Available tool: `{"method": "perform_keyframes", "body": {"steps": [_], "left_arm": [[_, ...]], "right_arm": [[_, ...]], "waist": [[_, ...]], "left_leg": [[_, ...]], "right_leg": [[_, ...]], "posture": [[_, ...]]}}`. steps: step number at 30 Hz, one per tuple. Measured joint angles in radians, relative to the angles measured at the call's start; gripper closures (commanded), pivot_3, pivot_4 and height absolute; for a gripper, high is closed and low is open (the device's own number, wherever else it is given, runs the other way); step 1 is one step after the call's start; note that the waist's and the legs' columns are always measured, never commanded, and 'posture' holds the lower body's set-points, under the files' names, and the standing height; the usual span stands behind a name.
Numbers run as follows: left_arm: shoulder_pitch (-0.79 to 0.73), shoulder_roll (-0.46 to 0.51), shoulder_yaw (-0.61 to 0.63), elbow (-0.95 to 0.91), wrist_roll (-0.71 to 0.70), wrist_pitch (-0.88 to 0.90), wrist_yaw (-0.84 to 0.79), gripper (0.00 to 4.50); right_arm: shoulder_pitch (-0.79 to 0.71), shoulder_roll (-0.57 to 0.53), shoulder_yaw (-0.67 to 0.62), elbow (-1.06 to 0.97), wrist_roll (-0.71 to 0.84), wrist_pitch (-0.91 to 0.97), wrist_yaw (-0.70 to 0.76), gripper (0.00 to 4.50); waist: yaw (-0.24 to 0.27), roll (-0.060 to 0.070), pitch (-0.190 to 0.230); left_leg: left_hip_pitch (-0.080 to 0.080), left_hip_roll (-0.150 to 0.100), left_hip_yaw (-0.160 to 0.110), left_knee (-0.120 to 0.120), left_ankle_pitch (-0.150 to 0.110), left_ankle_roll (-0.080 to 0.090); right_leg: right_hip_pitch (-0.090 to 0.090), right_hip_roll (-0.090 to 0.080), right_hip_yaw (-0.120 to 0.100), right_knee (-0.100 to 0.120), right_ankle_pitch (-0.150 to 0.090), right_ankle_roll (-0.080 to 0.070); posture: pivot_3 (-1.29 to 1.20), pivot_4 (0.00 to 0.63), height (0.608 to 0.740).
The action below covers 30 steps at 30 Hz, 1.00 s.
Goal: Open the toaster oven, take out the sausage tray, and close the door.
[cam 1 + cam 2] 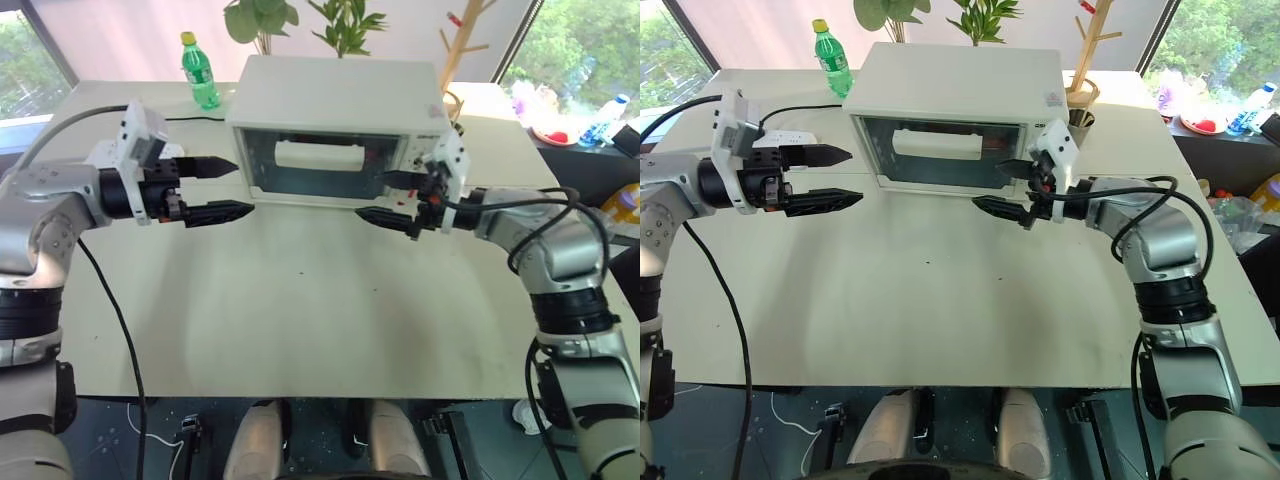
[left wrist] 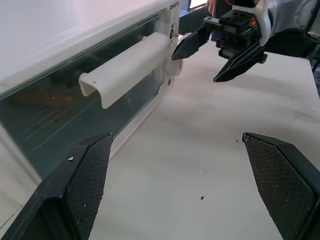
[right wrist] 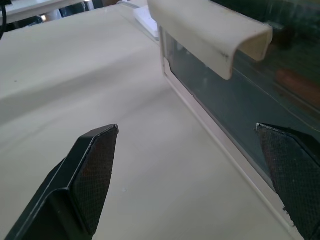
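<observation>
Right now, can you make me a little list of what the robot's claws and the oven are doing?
oven: white toaster oven at the back of the table
door: glass door shut, white bar handle untouched
left claw: left claw open, in front of the oven's left corner
right claw: right claw open, in front of the oven's right end
behind: green bottle

White toaster oven (image 1: 340,95), perhaps red sausages (image 2: 42,97)

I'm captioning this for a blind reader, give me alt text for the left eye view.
A white toaster oven sits shut on a pale table, its glass door closed. The left hand and right hand hover open at either front corner. A green bottle stands behind.
</observation>
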Motion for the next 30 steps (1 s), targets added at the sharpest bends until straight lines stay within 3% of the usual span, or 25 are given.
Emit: {"method": "perform_keyframes", "body": {"steps": [15,30], "left_arm": [[-0.012,-0.012,0.000,0.013,0.008,-0.003,0.014,0.10],[-0.166,-0.097,-0.003,0.170,0.051,-0.025,0.040,0.10]], "right_arm": [[-0.096,0.151,0.019,0.085,-0.056,-0.048,0.005,0.00],[0.069,0.168,0.001,-0.223,0.007,0.114,-0.090,0.00]], "waist": [[-0.004,0.000,0.000],[-0.003,0.000,0.000]], "left_leg": [[0.000,0.000,0.000,0.000,0.000,0.000],[0.000,0.000,-0.001,0.000,0.000,0.000]], "right_leg": [[0.000,0.000,0.000,0.001,0.000,0.000],[0.000,0.001,0.000,0.001,0.000,0.000]], "posture": [[0.00,0.150,0.717],[0.00,0.150,0.717]]}}
